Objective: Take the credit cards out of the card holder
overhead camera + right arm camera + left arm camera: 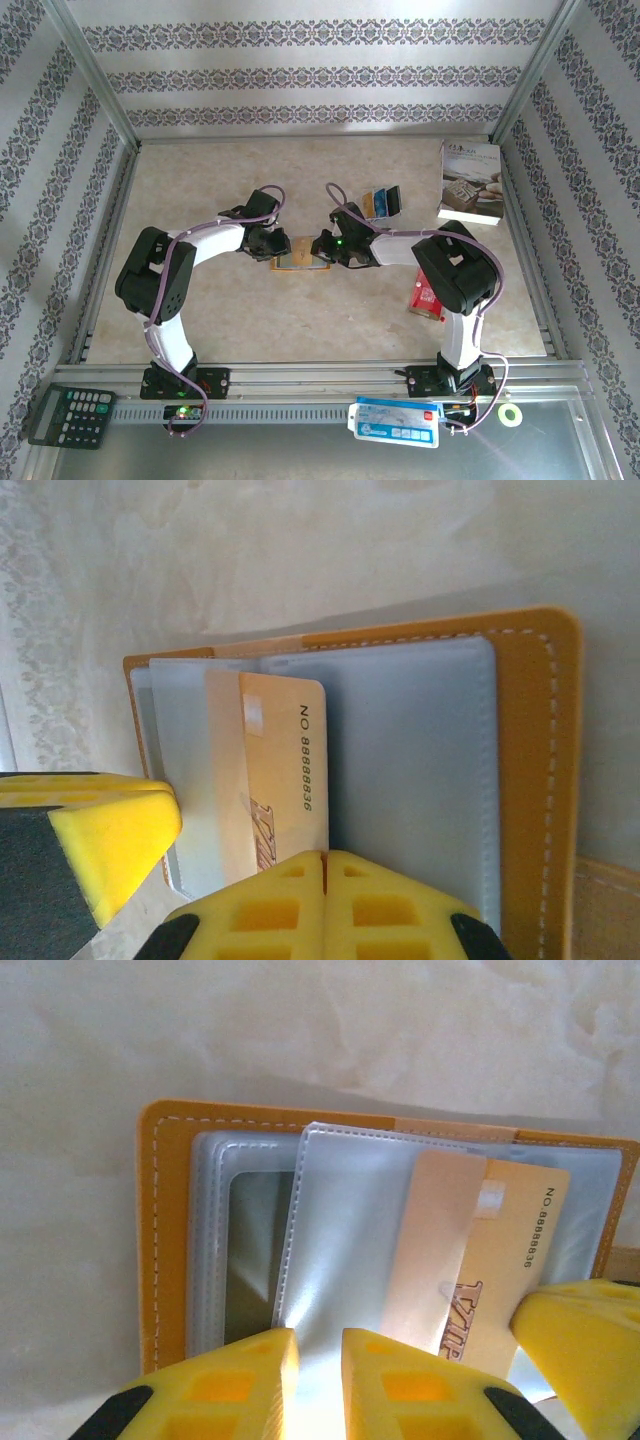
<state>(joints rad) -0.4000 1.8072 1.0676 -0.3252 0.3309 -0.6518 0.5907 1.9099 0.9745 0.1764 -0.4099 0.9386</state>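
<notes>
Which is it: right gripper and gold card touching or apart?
Touching. Right wrist view: the gold card runs into the seam between the shut fingers of the right gripper.

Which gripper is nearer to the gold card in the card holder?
Right. The right gripper has its fingers shut on the gold card edge; the left gripper is part open around the clear sleeve beside it.

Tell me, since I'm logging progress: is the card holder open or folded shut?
Open: the card holder lies spread flat on the table, clear sleeves exposed, a gold card showing among them.
</notes>
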